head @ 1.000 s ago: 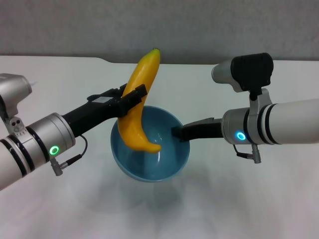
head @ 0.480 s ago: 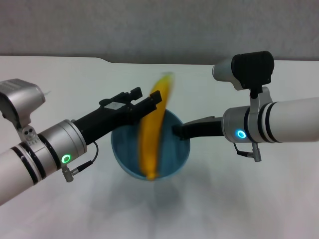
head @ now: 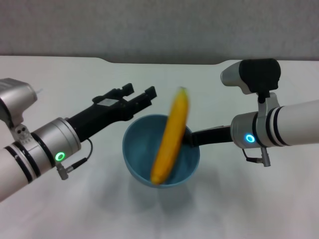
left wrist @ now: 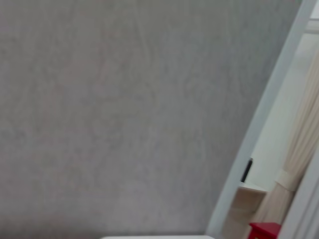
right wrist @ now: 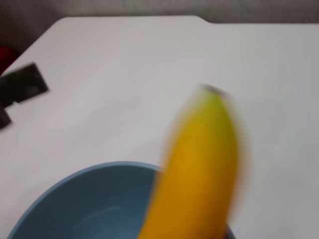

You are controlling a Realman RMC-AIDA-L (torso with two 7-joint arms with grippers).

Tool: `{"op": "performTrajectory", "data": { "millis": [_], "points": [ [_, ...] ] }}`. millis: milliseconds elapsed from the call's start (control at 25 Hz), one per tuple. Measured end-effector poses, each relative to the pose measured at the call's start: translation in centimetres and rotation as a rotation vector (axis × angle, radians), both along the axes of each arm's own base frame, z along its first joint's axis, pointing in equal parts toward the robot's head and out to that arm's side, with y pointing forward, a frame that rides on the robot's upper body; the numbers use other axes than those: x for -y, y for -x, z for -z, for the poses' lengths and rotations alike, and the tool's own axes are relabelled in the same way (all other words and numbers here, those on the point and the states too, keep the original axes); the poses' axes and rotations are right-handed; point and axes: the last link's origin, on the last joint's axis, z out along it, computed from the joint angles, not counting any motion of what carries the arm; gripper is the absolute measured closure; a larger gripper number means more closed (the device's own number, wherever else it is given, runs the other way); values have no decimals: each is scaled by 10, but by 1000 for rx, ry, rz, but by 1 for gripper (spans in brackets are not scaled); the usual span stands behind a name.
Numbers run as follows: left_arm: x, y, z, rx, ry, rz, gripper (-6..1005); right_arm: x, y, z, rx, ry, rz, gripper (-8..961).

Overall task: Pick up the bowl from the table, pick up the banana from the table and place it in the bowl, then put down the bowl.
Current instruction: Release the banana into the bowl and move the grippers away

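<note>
The light blue bowl [head: 142, 152] hangs above the white table [head: 60, 84], held at its right rim by my right gripper [head: 188, 138], which is shut on it. The yellow banana [head: 171, 135] stands steeply in the bowl, its lower end inside and its stem tip up over the far right rim, blurred by motion. My left gripper [head: 138, 95] is open and empty, up and to the left of the bowl, apart from the banana. In the right wrist view the banana [right wrist: 199, 169] leans over the bowl [right wrist: 84, 204].
The table's far edge has a shallow cut-out [head: 164, 62] before a grey wall. The left wrist view shows that wall [left wrist: 114, 109] and a white door frame [left wrist: 259, 114]. Bare tabletop lies all around under the bowl.
My left gripper let go of the banana and drew back to the left. The banana tipped rightward into the bowl. The bowl and right arm shifted slightly right.
</note>
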Motion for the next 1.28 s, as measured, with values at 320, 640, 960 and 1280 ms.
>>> {"op": "performTrajectory", "data": {
  "millis": [320, 640, 960, 1280],
  "points": [
    [-11, 31, -25, -112, -153, -90, 216, -8, 4, -8, 28, 49, 9, 914],
    [-22, 58, -35, -225, -217, -229, 216, -35, 10, -22, 156, 76, 17, 914],
    [-21, 63, -35, -238, -222, -252, 217, -40, 21, -17, 208, 90, -13, 913],
    [-19, 59, -26, -263, -204, -225, 217, -31, 1, -9, 203, 75, 26, 913]
  ]
}}
